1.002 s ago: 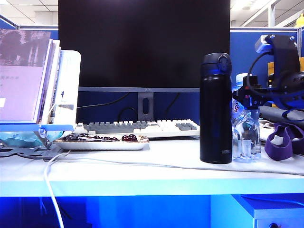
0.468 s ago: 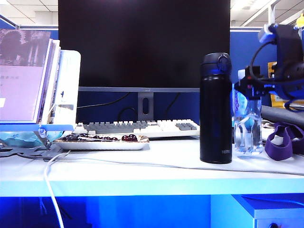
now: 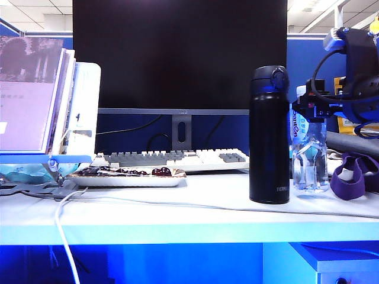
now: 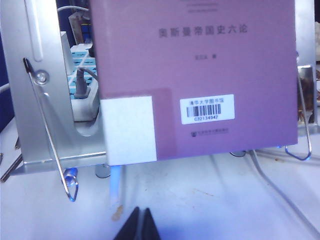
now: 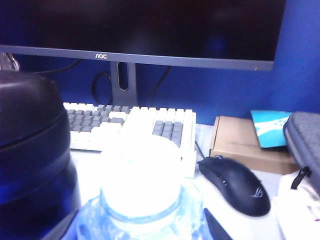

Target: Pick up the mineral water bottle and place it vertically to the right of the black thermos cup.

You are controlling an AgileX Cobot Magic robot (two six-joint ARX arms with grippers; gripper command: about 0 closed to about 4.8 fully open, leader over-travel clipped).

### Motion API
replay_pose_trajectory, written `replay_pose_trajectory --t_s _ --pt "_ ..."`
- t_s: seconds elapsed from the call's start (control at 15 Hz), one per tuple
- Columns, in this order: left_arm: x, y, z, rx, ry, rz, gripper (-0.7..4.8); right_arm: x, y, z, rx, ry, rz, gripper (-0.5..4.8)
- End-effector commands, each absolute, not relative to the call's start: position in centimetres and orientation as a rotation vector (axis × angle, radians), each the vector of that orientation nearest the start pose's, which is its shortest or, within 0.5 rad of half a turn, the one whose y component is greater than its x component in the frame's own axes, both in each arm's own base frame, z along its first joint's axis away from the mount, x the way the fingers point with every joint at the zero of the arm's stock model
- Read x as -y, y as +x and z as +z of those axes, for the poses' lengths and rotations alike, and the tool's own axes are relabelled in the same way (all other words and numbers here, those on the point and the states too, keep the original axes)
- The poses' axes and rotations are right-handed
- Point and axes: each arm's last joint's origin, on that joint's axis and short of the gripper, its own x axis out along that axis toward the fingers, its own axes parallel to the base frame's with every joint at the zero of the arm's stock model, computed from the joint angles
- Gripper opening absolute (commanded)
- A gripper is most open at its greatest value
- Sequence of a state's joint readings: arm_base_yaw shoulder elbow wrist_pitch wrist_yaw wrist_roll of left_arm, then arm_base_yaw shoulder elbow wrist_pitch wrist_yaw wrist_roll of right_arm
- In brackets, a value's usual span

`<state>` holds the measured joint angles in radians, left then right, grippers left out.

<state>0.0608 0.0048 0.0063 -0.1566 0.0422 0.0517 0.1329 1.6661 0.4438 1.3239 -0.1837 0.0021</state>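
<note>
While right claw (image 3: 308,107) grips water bottle (image 3: 309,155) upright, slightly off table, just beside thermos (image 3: 269,135), left claw (image 4: 140,225) clenched.

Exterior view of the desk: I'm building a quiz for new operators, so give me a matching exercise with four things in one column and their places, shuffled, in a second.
Things:
1. black thermos cup
2. mineral water bottle
3. keyboard
4. purple book

Places:
A. on a stand at the far left
B. below the monitor
C. upright, just right of the thermos, between the right gripper fingers
D. upright on the desk, left of the bottle

Pairs: 1-D, 2-C, 3-B, 4-A
</note>
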Motion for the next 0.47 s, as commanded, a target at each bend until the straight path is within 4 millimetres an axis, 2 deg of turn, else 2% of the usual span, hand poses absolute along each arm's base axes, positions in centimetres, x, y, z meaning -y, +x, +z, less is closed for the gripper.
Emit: replay_pose_trajectory --t_s 0.07,0.27,0.47 --pt "-0.46 9.60 14.91 -0.164 0.042 0.012 -0.03 -4.24 27.74 17.72 0.185 -0.001 0.317 3.11" --pt "-0.46 9.60 14.91 -0.164 0.042 0.012 -0.03 -4.24 27.73 17.71 0.185 -0.005 0.317 3.37" --pt "-0.46 9.60 14.91 -0.164 0.042 0.012 -0.03 -4.23 27.73 17.72 0.185 -0.005 0.317 3.38"
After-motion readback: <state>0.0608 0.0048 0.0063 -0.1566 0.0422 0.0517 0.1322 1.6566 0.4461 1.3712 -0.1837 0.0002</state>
